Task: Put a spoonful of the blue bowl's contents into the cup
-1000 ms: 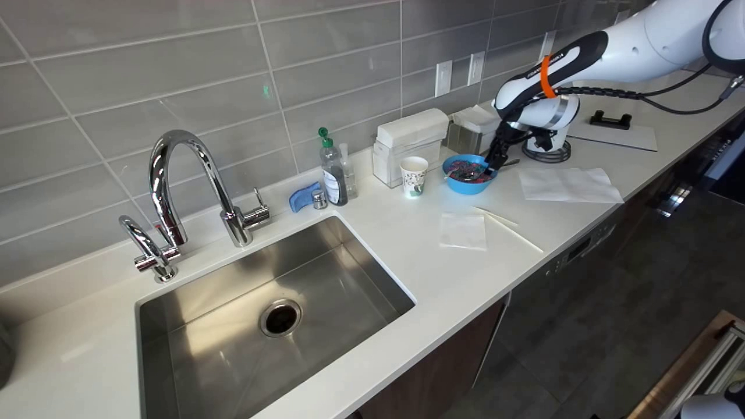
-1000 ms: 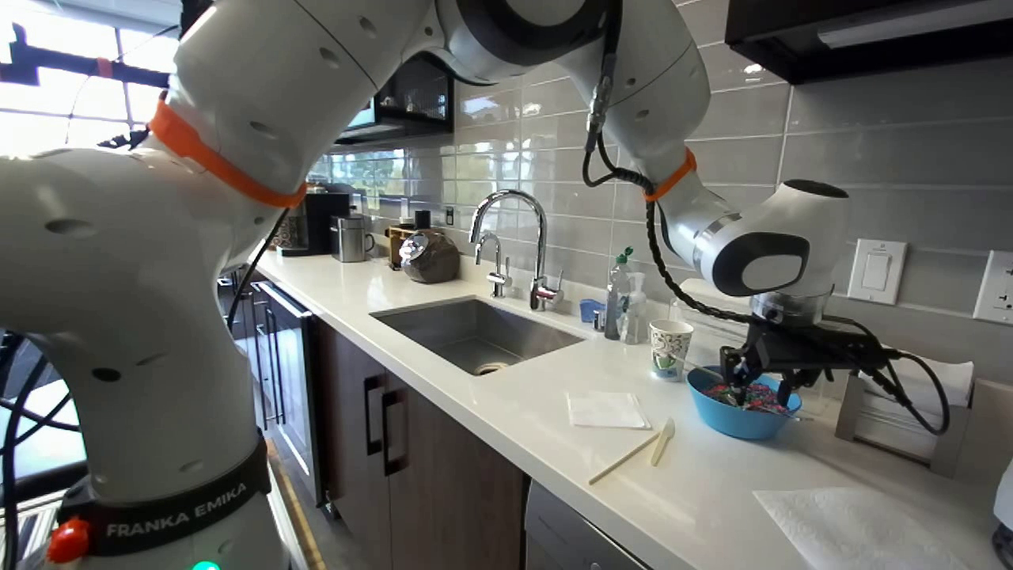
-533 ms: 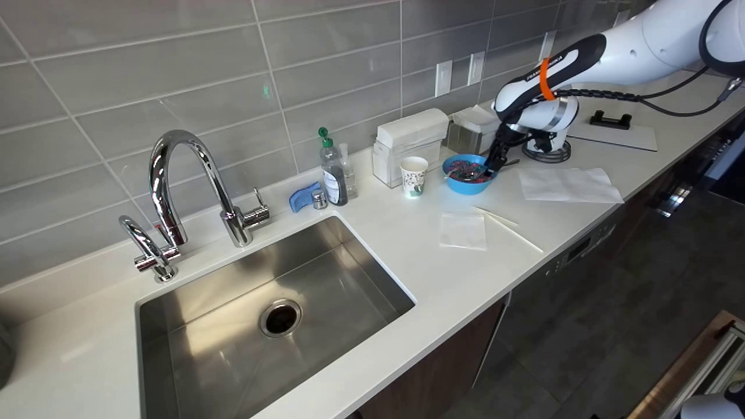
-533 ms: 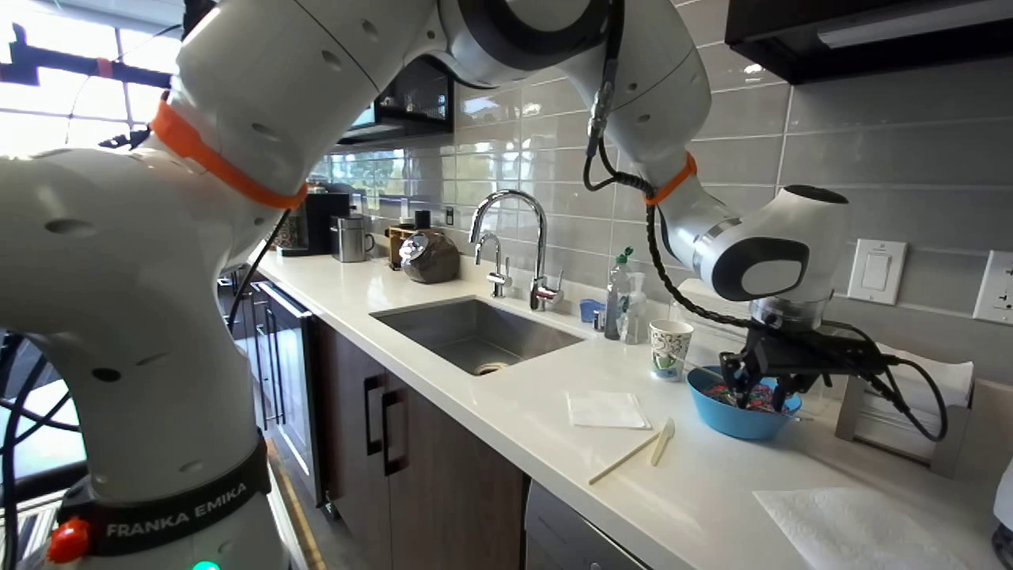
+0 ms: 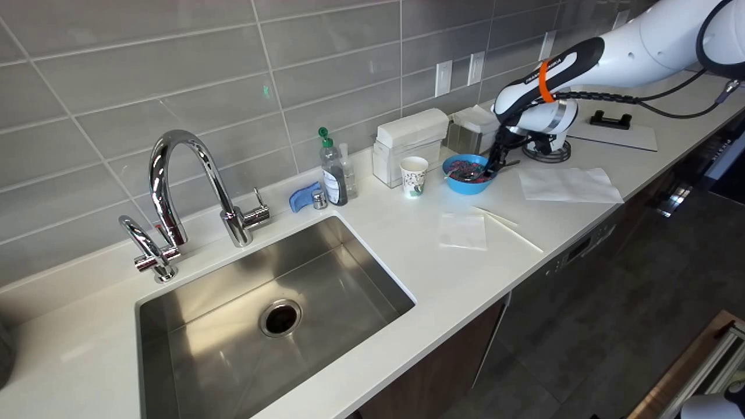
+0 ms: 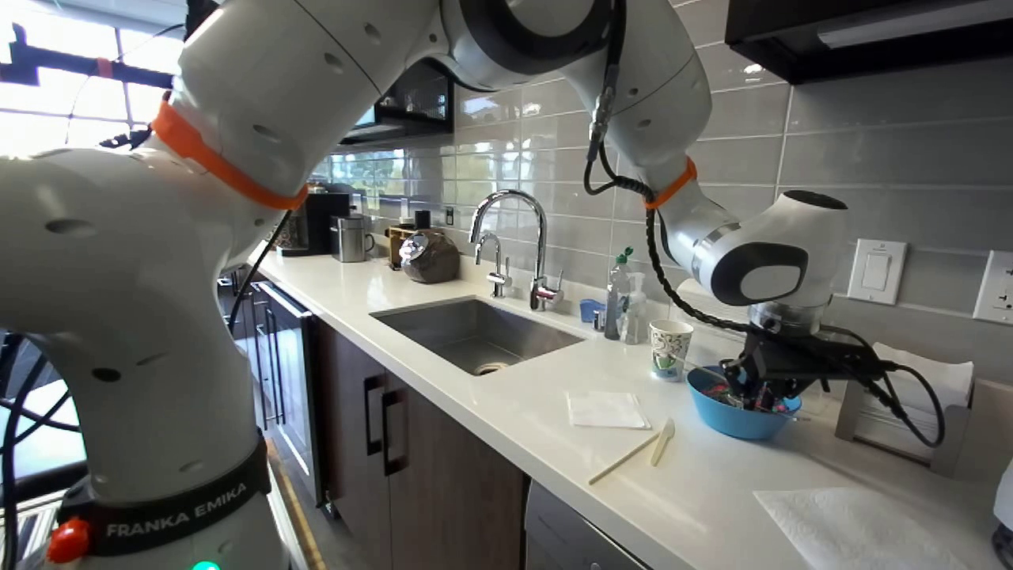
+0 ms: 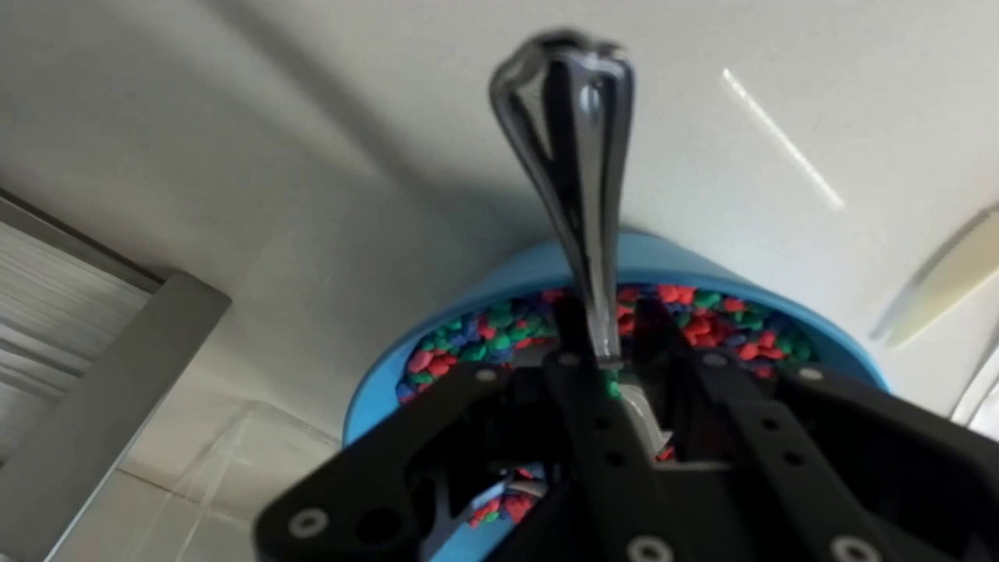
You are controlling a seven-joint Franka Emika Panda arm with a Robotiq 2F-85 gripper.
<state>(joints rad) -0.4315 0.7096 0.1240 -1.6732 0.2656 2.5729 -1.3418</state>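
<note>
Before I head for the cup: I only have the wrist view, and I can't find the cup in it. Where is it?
Observer: On the sink side of the blue bowl: both exterior views show the cup there.
Operator: Upright?
Observer: Yes, upright, with its open mouth facing up.
Operator: Anything sticking out of the bowl that way?
Observer: Yes. In an exterior view, a pale handle pokes out of the bowl toward the cup.

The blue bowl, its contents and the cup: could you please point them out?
Blue bowl (image 6: 740,423): in an exterior view, outer wall.
Contents (image 7: 702,326): in the wrist view, a cluster of red bits.
Cup (image 5: 414,178): in an exterior view, its patterned side.
</note>
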